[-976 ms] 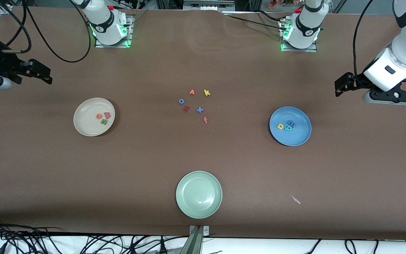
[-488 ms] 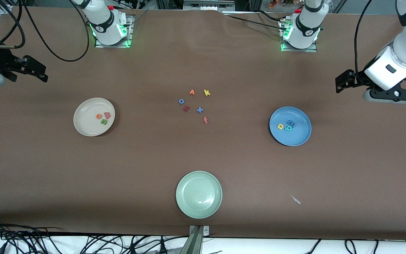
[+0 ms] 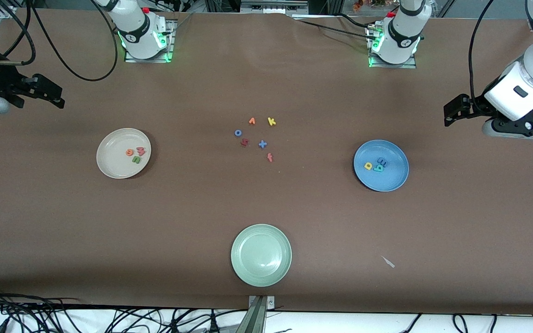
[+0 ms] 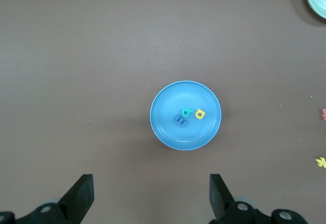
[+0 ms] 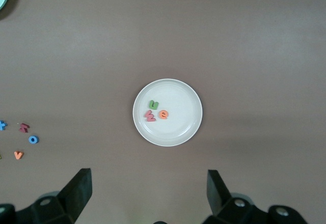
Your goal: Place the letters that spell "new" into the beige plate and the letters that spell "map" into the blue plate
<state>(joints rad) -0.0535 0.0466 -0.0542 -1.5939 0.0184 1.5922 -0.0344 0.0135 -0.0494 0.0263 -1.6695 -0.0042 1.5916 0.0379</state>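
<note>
The beige plate lies toward the right arm's end of the table. It holds the green "n", orange "e" and pinkish-red "w". Toward the left arm's end, the blue plate holds the blue "m", teal "a" and yellow "p". My left gripper hangs open and empty over bare table by the blue plate. My right gripper hangs open and empty by the beige plate.
A pale green plate lies near the front edge. Loose letters sit mid-table: orange "v", yellow "k", blue "o", a dark red one, a blue cross, red "f". A white scrap lies nearer the camera than the blue plate.
Both arms have hardly moved. The plates and letters have not moved, and both grippers stayed open.
</note>
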